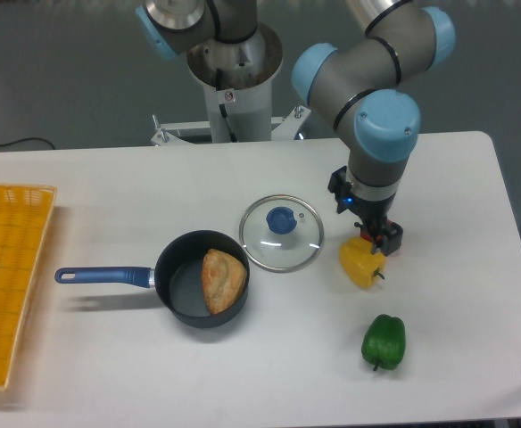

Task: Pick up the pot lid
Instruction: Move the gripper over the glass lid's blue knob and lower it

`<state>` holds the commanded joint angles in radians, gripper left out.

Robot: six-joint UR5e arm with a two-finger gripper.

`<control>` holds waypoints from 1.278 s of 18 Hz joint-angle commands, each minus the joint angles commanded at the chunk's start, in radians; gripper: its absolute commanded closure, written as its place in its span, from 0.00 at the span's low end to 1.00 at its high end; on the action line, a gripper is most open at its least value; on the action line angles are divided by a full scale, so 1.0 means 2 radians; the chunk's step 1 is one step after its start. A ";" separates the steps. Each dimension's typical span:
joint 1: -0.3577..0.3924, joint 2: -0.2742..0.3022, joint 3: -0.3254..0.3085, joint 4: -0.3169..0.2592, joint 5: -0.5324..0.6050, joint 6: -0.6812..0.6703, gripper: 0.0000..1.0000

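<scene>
The white table (153,379) is filling most of the frame, and the robot arm (376,111) is reaching down over it from the upper right. Over on the left side the yellow basket (12,214) is standing, and left of centre the black pan (169,272) is holding a piece of bread (222,281), its blue handle (104,275) pointing left. The gripper (364,214) is hanging right of centre, fingers spreading apart with nothing between them, and it's looking like the approach is the step being played here. And there's our target: the glass pot lid (283,256) is lying on the table around mid-frame, just beside the pan at its upper right, though whether the rims are touching I can't tell. So no grasp and no lift are showing on the board; all the real work is waiting: getting across to the left, lining up, closing, raising. The green pepper (384,342) is resting at the lower right, the yellow pepper (361,262) is lying just below the gripper in the frame, and something red (368,230) is peeking out behind the fingers. Smallest of all, the blue knob (281,220) is sitting upright on the lid, probably offering the best grip.
</scene>
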<state>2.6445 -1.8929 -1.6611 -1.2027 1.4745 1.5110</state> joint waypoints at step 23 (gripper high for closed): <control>-0.064 0.077 -0.158 0.119 0.083 0.061 0.00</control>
<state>2.5158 -1.7380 -1.9772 -0.9649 1.6398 1.6322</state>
